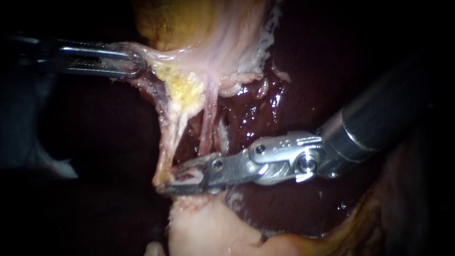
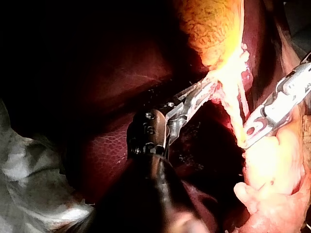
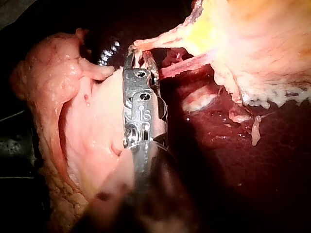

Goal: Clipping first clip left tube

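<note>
Two tubes hang from the yellowish gallbladder (image 1: 175, 19): the pale left tube (image 1: 168, 137) and the pink right tube (image 1: 207, 128). My right instrument (image 1: 173, 180) reaches across from the right, and its jaws close on the lower end of the left tube, with something white between them. The right wrist view shows the same jaws (image 3: 138, 56) pinching that pale strand (image 3: 165, 39). My left instrument (image 1: 135, 64) comes in from the left, shut on a fold of gallbladder tissue, which it holds stretched sideways. The left wrist view shows that grip (image 2: 204, 90).
Dark red liver (image 1: 294, 85) lies behind and to the right of the tubes. A pale pink mass of tissue (image 1: 204, 232) sits just below my right instrument's jaws. Yellow fat (image 1: 182, 87) clings between the tubes near the gallbladder.
</note>
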### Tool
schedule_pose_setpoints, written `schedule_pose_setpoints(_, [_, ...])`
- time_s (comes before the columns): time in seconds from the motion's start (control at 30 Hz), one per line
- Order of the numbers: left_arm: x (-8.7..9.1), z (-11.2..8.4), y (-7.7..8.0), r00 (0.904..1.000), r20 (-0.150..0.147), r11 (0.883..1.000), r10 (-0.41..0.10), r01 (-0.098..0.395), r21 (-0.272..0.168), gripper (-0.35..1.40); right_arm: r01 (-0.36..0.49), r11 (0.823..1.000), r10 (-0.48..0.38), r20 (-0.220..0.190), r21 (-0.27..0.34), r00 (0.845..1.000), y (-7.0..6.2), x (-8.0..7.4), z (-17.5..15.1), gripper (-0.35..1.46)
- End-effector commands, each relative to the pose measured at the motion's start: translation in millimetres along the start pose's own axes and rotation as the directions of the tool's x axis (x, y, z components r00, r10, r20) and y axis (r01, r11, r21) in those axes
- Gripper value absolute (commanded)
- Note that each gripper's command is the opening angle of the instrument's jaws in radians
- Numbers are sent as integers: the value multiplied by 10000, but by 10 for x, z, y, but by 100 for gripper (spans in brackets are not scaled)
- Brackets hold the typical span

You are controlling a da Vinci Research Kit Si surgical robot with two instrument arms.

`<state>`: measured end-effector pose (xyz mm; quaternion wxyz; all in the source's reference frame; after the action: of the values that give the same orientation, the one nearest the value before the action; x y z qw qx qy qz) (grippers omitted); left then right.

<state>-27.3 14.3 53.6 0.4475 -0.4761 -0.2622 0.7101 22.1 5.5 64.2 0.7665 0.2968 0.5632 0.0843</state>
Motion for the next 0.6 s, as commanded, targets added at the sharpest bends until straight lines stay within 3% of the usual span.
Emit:
schedule_pose_setpoints(0.03, [0,0,0,10000,-8,10000,4,-4,2,-35,3,10000,-3,3,4,10000,0,0,0,-10])
schedule_pose_setpoints(0.17, [0,0,0,10000,-8,10000,4,-4,1,-35,5,10000,-5,4,6,10000,0,0,0,-7])
schedule_pose_setpoints(0.3, [0,0,0,10000,-7,10000,4,-4,0,-35,34,10000,-34,-226,8,9997,-1,-2,2,36])
schedule_pose_setpoints(0.37, [0,-1,0,10000,-6,10000,5,-5,-1,-35,-70,10000,70,-464,2,9989,0,-2,3,46])
schedule_pose_setpoints(0.6, [0,-2,0,10000,-3,10000,7,-7,-6,-35,-114,9999,108,-608,-101,9981,4,-6,3,50])
